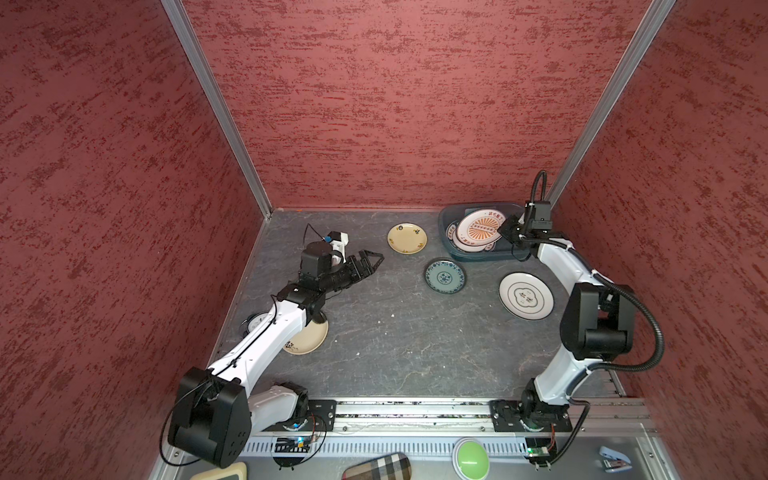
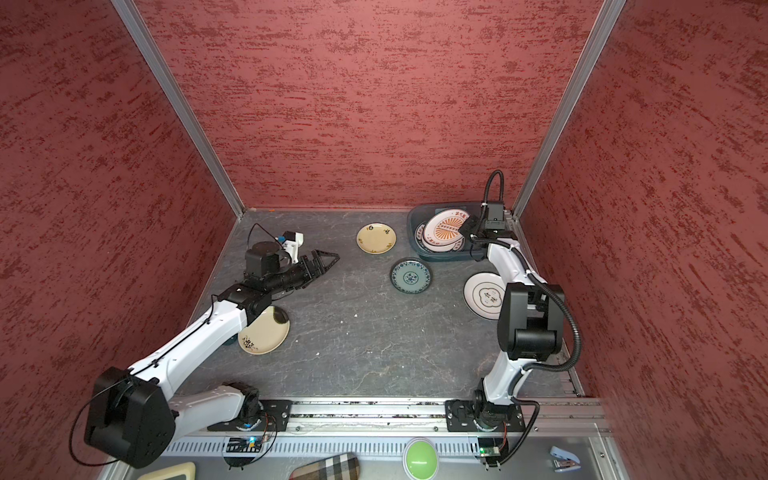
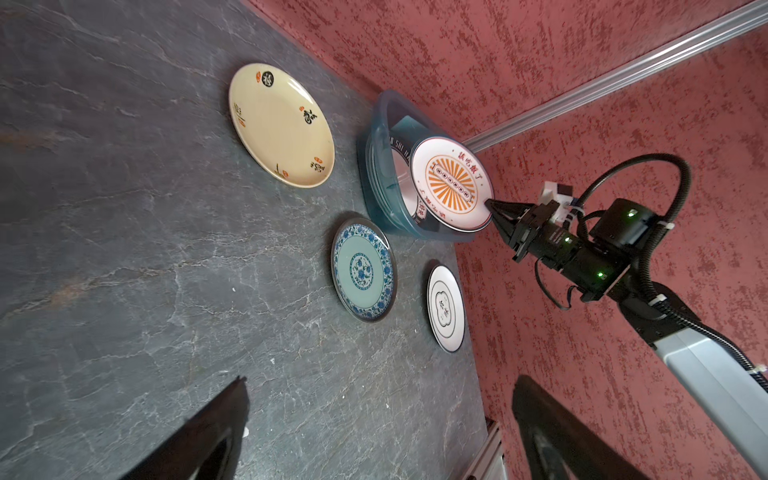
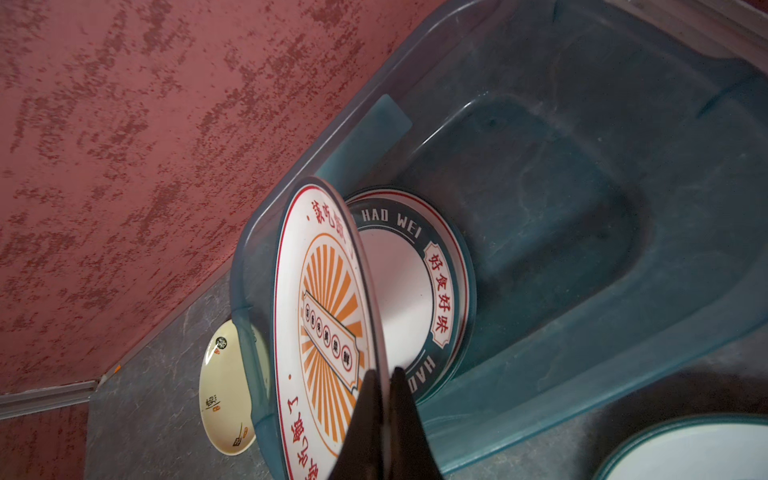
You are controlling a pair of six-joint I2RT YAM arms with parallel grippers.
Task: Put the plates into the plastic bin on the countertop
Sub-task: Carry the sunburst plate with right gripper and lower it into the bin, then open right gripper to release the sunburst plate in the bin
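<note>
Pinching the rim of the sunburst plate (image 4: 324, 316) in the right gripper (image 4: 384, 374), tilted over the plastic bin (image 4: 540, 374). Holding the left gripper (image 1: 372, 261) spread wide above open countertop (image 1: 395, 353).

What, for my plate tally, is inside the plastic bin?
In the plastic bin, a teal-rimmed plate lies flat. Above it is a tilted sunburst plate, its rim pinched by the right end effector. Whether more plates lie beneath is hidden.
</note>
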